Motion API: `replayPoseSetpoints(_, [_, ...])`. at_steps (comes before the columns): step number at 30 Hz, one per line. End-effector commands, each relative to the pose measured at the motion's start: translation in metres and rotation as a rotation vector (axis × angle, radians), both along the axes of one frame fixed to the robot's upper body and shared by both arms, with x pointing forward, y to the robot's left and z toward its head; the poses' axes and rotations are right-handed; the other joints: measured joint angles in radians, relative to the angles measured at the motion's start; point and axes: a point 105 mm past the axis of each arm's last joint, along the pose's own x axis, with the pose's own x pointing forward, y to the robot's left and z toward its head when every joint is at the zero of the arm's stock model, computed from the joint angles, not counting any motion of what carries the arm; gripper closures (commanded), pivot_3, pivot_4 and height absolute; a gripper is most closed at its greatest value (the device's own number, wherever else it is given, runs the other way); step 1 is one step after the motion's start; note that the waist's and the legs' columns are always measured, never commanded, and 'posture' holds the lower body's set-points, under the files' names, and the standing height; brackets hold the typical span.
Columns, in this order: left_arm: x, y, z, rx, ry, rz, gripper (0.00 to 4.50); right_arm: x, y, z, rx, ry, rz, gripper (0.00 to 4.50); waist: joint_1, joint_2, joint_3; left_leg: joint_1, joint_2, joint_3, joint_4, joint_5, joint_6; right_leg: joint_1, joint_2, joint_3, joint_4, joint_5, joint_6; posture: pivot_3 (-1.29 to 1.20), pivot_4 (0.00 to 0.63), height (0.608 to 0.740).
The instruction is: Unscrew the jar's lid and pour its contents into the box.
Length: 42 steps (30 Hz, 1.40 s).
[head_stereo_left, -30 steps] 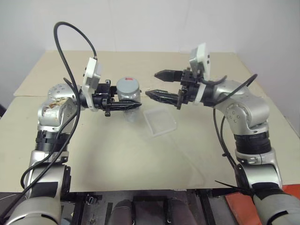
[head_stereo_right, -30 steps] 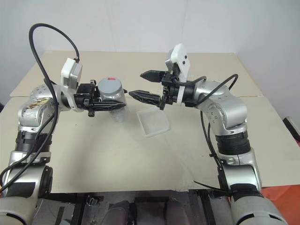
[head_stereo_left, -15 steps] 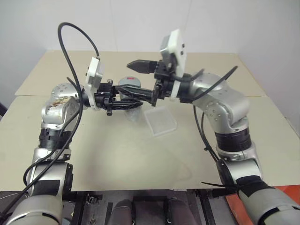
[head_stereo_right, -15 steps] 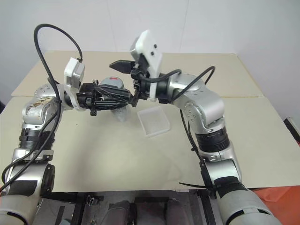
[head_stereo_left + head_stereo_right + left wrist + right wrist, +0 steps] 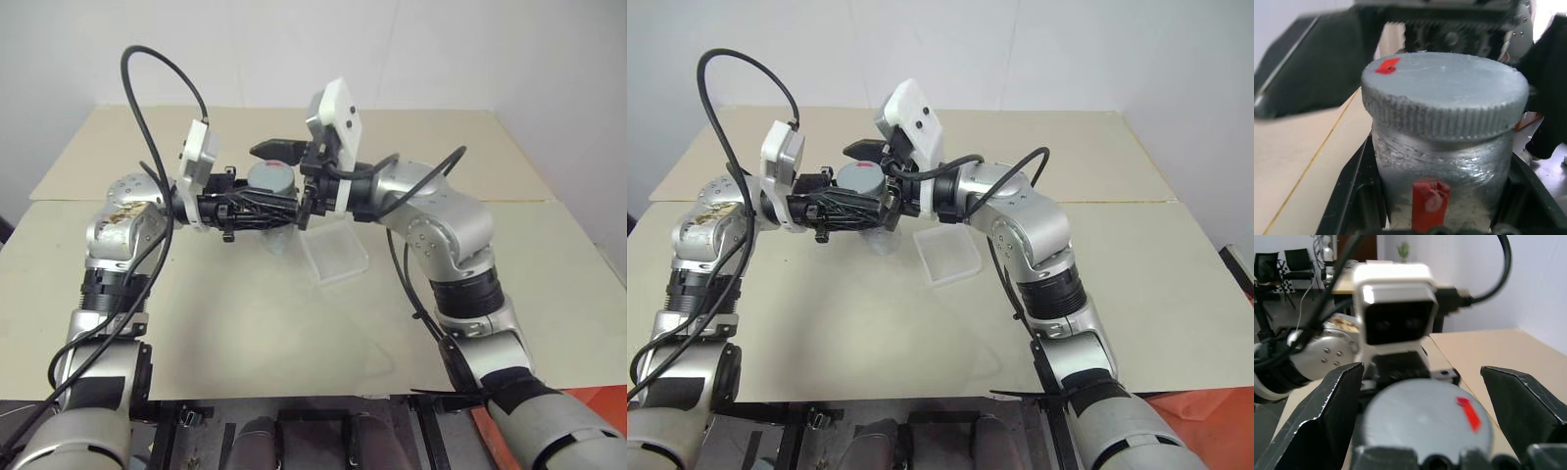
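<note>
My left gripper point(image 5: 265, 209) is shut on the silver-grey jar point(image 5: 1442, 166) and holds it upright above the table. The jar's red label shows on its side. The round grey lid point(image 5: 1444, 93), with a small red mark on top, sits on the jar. My right gripper point(image 5: 865, 178) is open and reaches in level from the right. Its two fingers point(image 5: 1337, 416) stand on either side of the lid point(image 5: 1425, 418), apart from it. The contents are hidden inside the jar. The clear shallow box point(image 5: 336, 253) lies on the table below and to the right of the jar.
The tan table point(image 5: 245, 323) has a seam running across it behind the arms, and a white wall stands behind it. A black cable point(image 5: 157, 78) loops above my left arm.
My right gripper has swung left from beside the jar and now straddles the lid, still open. The left gripper and the jar have stayed in place.
</note>
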Motion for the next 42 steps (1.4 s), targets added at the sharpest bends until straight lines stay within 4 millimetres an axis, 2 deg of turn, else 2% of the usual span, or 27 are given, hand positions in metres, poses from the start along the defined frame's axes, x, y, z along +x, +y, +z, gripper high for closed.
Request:
replayPoseSetpoints(1, [-0.005, 0.002, 0.008, -0.005, -0.045, -0.002, 2.47, 0.001, -0.013, 0.021, 0.049, -0.047, -0.014, 0.03, 0.000, 0.000, 0.000, 0.000, 0.000, 0.000, 0.000, 0.000, 0.000, 0.000, 0.000, 0.000, 0.000, 0.000, 0.000, 0.00, 0.150, 0.740])
replayPoseSetpoints(13, [-0.006, 0.007, 0.009, -0.002, -0.048, 0.012, 2.47, 0.007, -0.042, 0.021, 0.038, -0.053, -0.053, 0.03, 0.000, 0.000, 0.000, 0.000, 0.000, 0.000, 0.000, 0.000, 0.000, 0.000, 0.000, 0.000, 0.000, 0.000, 0.000, 0.00, 0.150, 0.740])
replayPoseSetpoints(22, [-0.007, 0.007, 0.008, -0.001, -0.047, 0.015, 2.47, 0.004, -0.049, 0.013, 0.011, -0.046, -0.048, 0.03, 0.000, 0.000, 0.000, 0.000, 0.000, 0.000, 0.000, 0.000, 0.000, 0.000, 0.000, 0.000, 0.000, 0.000, 0.000, 0.00, 0.150, 0.740])
replayPoseSetpoints(32, [-0.005, 0.009, 0.008, 0.000, -0.051, 0.021, 2.47, -0.013, -0.055, -0.003, -0.028, -0.032, 0.001, 0.03, 0.002, 0.000, 0.000, 0.000, 0.000, 0.000, 0.000, 0.000, 0.000, 0.000, 0.000, 0.000, 0.000, 0.000, 0.000, 0.00, 0.150, 0.740])
replayPoseSetpoints(42, [0.001, 0.004, 0.004, -0.017, -0.045, 0.029, 2.47, -0.028, -0.052, 0.013, -0.003, -0.059, 0.055, 0.03, 0.001, 0.000, 0.000, 0.000, 0.000, 0.000, 0.000, 0.000, 0.001, 0.000, 0.000, 0.000, 0.000, 0.000, 0.000, 0.00, 0.150, 0.740])
